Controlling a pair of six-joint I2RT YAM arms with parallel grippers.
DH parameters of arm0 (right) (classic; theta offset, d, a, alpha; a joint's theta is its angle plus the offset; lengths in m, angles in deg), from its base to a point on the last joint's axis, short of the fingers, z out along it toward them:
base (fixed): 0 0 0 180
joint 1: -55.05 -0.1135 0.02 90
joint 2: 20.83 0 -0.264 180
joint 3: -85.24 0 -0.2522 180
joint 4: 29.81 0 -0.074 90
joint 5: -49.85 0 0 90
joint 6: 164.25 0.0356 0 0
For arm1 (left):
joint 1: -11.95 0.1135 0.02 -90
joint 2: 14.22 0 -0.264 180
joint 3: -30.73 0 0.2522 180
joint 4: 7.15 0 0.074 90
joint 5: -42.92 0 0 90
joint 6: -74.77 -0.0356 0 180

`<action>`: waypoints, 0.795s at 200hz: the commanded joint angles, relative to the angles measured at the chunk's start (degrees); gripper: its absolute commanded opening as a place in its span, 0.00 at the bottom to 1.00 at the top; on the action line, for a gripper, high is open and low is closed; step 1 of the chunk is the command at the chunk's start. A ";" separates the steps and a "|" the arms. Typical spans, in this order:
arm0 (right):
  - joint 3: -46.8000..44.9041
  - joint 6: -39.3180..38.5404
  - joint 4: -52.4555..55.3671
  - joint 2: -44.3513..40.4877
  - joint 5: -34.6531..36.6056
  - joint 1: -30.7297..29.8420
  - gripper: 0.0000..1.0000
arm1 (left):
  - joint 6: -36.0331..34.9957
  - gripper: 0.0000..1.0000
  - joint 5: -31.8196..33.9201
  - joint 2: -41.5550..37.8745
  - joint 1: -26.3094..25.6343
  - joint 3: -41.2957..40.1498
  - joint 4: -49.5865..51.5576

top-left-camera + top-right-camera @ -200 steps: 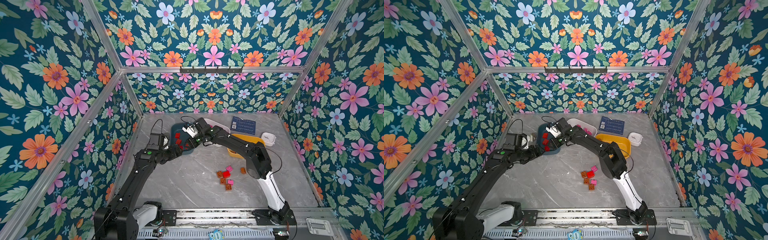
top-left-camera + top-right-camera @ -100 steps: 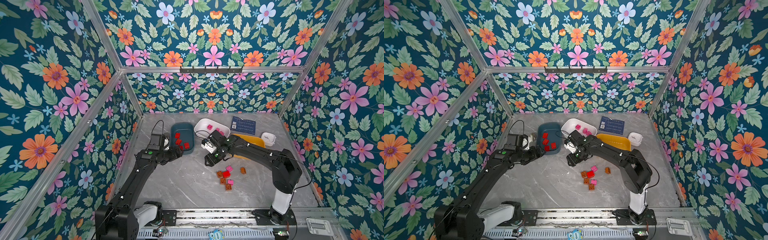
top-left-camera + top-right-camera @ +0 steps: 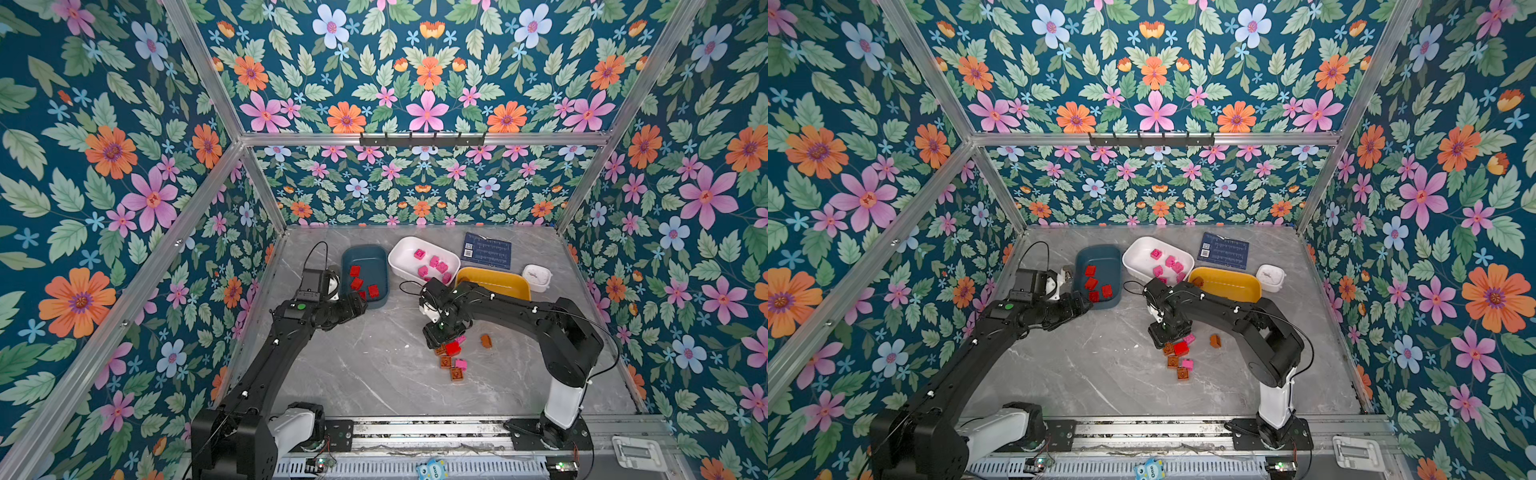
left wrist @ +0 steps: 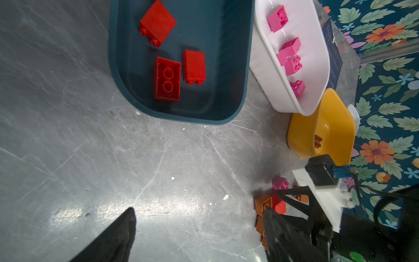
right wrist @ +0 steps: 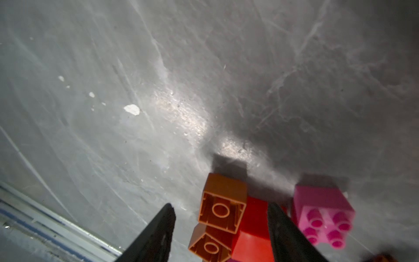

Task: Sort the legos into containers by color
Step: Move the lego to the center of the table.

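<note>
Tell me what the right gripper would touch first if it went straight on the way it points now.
Probably a brick: the right gripper, open, points down at a brown-orange brick and a red brick lying between its jaws. Which one it meets first, the depth leaves unclear.

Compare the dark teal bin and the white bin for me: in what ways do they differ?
The teal bin is dark and holds only red bricks; the white bin is bright and holds only pink bricks. The teal bin stands at the end of the row, while the white bin sits between it and the yellow bin. Both are oblong with rounded corners and similar in size.
</note>
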 commanded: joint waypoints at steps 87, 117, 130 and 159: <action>-0.18 1.61 1.31 1.64 0.31 -3.89 0.58 | -0.26 0.88 0.09 -0.26 0.06 0.24 0.04; -0.18 1.78 0.42 1.63 0.87 -4.99 0.57 | -0.38 0.88 0.02 -0.23 0.06 -0.17 -0.05; -0.15 2.03 -0.14 1.75 0.96 -5.36 0.57 | -0.25 0.88 -0.14 -0.45 0.07 -0.37 -0.20; 0.10 1.95 -0.66 2.22 0.60 -6.53 0.57 | -0.18 0.88 0.00 -1.06 0.07 -0.98 -0.14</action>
